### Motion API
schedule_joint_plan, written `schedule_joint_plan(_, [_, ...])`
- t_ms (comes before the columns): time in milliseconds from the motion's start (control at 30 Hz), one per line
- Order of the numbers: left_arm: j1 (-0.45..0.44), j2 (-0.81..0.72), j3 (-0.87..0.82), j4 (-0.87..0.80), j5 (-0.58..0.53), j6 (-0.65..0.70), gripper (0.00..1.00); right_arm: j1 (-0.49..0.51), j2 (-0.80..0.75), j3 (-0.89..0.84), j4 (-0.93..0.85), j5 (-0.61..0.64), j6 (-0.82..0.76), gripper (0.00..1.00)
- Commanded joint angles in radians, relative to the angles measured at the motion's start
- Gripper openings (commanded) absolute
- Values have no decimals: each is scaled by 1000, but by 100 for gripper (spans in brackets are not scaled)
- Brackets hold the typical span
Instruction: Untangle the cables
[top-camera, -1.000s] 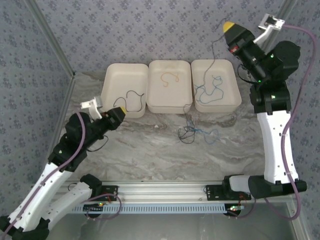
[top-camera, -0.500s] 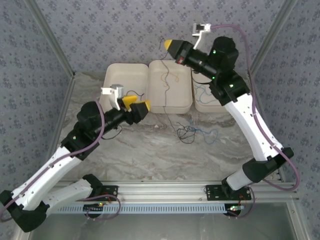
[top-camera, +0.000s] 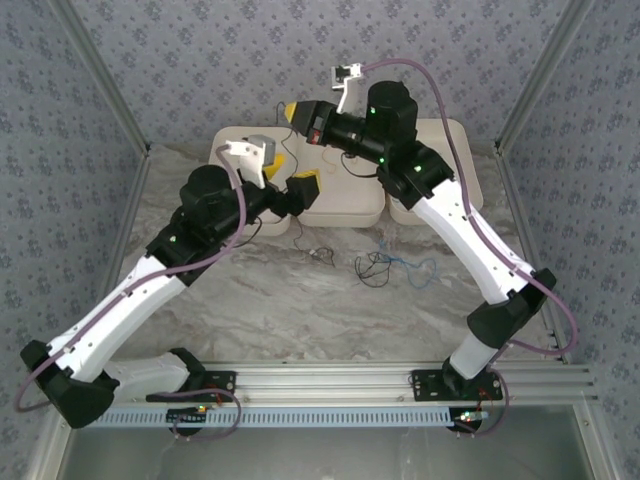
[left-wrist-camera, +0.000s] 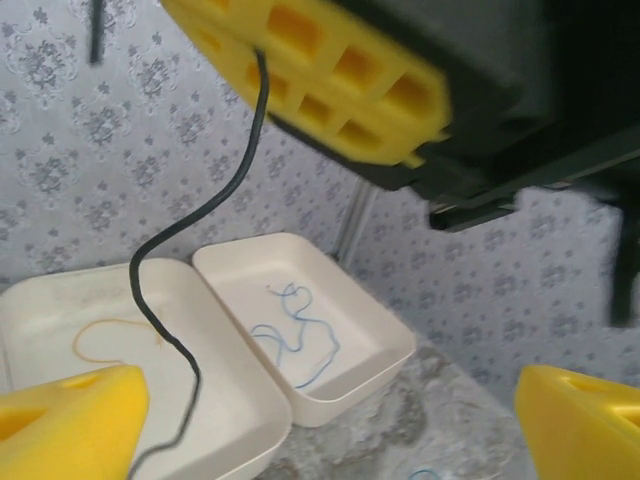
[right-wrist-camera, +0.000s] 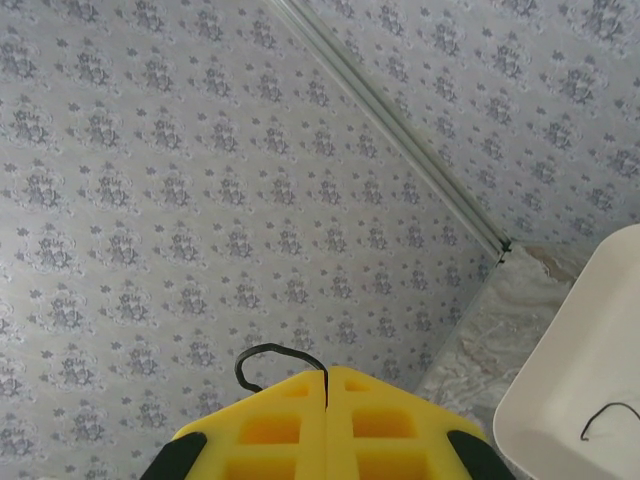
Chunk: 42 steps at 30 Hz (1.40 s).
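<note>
1. Three trays sit side by side along the far edge of the table (top-camera: 250, 300): left tray (top-camera: 225, 150), middle tray (top-camera: 345, 205), right tray (top-camera: 455, 140).
2. The middle-tray cable (left-wrist-camera: 110, 335) lies inside the middle tray, and the right-tray cable (left-wrist-camera: 295, 340) lies inside the right tray. A cable end (right-wrist-camera: 605, 415) lies in the left tray.
3. A tangle of cables (top-camera: 385, 268) lies on the table, just near of the middle and right trays.
4. The right gripper (top-camera: 289, 111) hangs above the far side of the left and middle trays.
5. The left gripper (top-camera: 290, 172) is just near of it, over the seam between those two trays.
6. A hanging cable (left-wrist-camera: 190, 215), clamped in the right gripper, drops beside one left-gripper finger (left-wrist-camera: 70, 415).
</note>
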Motion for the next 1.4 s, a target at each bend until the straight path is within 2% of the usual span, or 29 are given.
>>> schedule_joint_plan(0, [-2,25,35,22,-103,84,90,12,-14,45,-14,17,-16,0])
schedule_joint_plan(100, [2,47,35,34,-143,117,83,18,-22,36,-19,15,-10,0])
schedule_joint_plan(233, [6,69,32,61,-153,127,62,20,-29,21,-25,20,-2,0])
schedule_joint_plan(300, [5,72,32,77,-143,123,43,19,-32,13,-23,25,4,0])
schedule_joint_plan(367, [5,64,29,90,-154,113,10,18,-35,10,-28,31,4,0])
schedule_joint_plan(400, [6,60,29,92,-161,107,0,16,-34,9,-30,34,4,0])
schedule_joint_plan(500, [20,42,42,78,-158,98,0,2,-32,10,-38,42,10,0])
schedule_joint_plan(800, [129,24,95,19,-3,34,0,-37,-26,-8,-53,41,50,0])
schedule_joint_plan(867, [149,31,118,-4,21,19,0,-50,-24,-3,-76,47,52,33])
schedule_joint_plan(900, [161,35,129,-16,25,12,0,-55,-28,-3,-87,48,49,43])
schedule_joint_plan(967, [196,44,149,-24,40,-14,0,-71,-49,-20,-115,67,33,54])
schedule_joint_plan(1100, [289,64,173,23,112,-95,0,-101,-140,-118,-129,120,8,61])
schedule_joint_plan(1200, [344,91,213,70,167,-156,0,-127,-220,-215,-125,141,-2,61])
schedule_joint_plan(1367, [372,159,352,71,208,-192,0,-158,-343,-375,-127,177,-19,62])
